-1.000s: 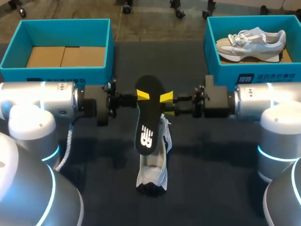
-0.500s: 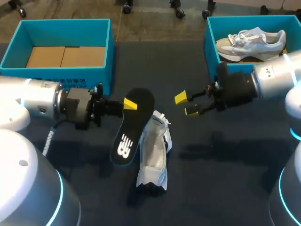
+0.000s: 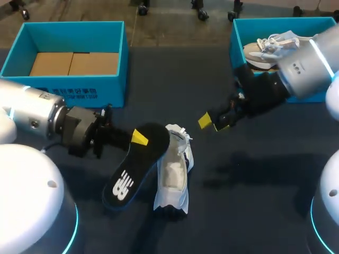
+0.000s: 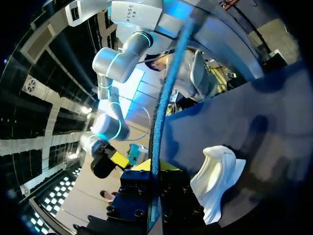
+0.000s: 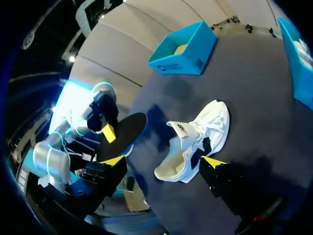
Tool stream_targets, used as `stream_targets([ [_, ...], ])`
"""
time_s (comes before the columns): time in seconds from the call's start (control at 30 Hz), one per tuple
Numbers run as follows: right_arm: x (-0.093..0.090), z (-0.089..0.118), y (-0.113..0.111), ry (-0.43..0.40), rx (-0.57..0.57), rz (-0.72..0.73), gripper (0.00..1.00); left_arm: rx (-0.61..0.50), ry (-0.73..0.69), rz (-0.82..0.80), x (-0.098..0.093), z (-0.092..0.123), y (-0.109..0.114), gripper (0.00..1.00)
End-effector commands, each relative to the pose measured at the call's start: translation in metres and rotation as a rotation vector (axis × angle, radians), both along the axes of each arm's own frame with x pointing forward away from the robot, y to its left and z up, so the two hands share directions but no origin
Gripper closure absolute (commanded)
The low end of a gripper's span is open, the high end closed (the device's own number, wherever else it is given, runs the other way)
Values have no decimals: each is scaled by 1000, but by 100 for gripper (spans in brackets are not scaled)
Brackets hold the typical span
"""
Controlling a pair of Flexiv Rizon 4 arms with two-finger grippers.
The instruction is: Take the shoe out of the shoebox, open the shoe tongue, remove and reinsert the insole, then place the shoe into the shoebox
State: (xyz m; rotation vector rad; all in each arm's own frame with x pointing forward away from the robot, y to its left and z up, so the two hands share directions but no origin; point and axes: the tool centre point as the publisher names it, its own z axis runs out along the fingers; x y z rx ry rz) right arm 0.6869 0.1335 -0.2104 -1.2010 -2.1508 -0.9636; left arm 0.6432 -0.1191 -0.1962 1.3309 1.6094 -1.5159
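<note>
There were two teal shoeboxes, two pale shoes, one black insole and two grippers. The left gripper (image 3: pixel 139 138) was clamped on the insole (image 3: pixel 132 166), one yellow tip on its upper face. In the left wrist view the insole ran edge-on between the fingers. It slanted away from them beside the white shoe (image 3: pixel 172 174), which lay on the table (image 3: pixel 175 79) well apart from both boxes. I could not tell whether insole and shoe touched.

The right gripper (image 3: pixel 212 123) hung with its fingers apart and nothing between them, the white shoe ahead of them. The second shoe (image 3: pixel 270 45) sat in the right shoebox (image 3: pixel 238 63), behind those fingers. The left shoebox (image 3: pixel 69 84) stood behind the left fingers. Dark tabletop separated the right fingers from the white shoe and stretched between the two boxes' facing walls.
</note>
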Motion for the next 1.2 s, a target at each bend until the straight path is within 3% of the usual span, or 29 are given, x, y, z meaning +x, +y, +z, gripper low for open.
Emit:
stream_targets([
  [0.03, 3, 8, 0, -104, -264, 226, 0, 10, 0, -6, 1, 5, 3, 100],
  [0.23, 3, 8, 0, -104, -264, 226, 0, 10, 0, -6, 1, 5, 3, 100],
  [0.4, -13, 9, 0, -258, -534, 425, 0, 27, 86, -15, -26, 0, -3, 100],
  [0.57, -44, -15, -4, -459, -606, 492, 0, 17, 255, -47, -59, -7, -3, 100],
  [0.63, -52, -30, -4, -439, -601, 535, 0, 17, 255, -47, -59, -7, -3, 100],
  [1.03, -51, -30, -5, -445, -596, 537, 0, 13, 258, -48, -60, -8, -4, 100],
  [1.2, -49, -61, 3, -535, -565, 607, 0, -23, 286, -51, -76, -22, -7, 100],
])
